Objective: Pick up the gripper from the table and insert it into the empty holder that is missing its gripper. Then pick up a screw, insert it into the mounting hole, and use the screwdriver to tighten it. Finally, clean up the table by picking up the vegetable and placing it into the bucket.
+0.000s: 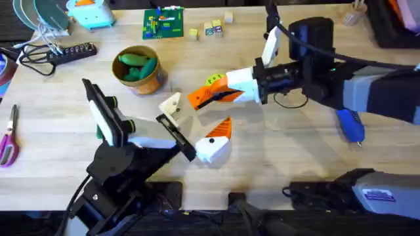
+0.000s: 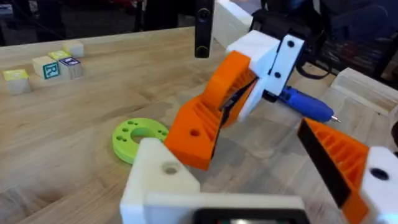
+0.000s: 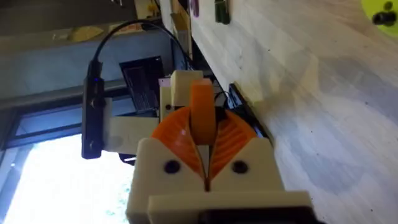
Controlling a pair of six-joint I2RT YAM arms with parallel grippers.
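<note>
Orange ribbed plastic wedge fingertip [image 1: 209,97] is off the light wooden counter [image 1: 295,170], held over its middle by the right pincer [image 1: 226,90], whose orange-padded white fingers are pressed onto the wedge's rear end. The wedge's long axis runs roughly parallel to the counter's far edge; its free end points toward the left edge and slopes down at the white angular plastic holder block [image 1: 172,105]. The two are just beside each other; contact cannot be confirmed.

The holder block is the bare finger of the left pincer [image 1: 195,121], which is spread wide, its other finger carrying an orange pad. A small dark mounting hole [image 2: 169,168] shows on the block.

Assessment: insertion is in hand, not seated. Recommended: line the wedge's axis with the block's face, keep the left pincer steady, slide in slowly, and release only once flush.
</note>
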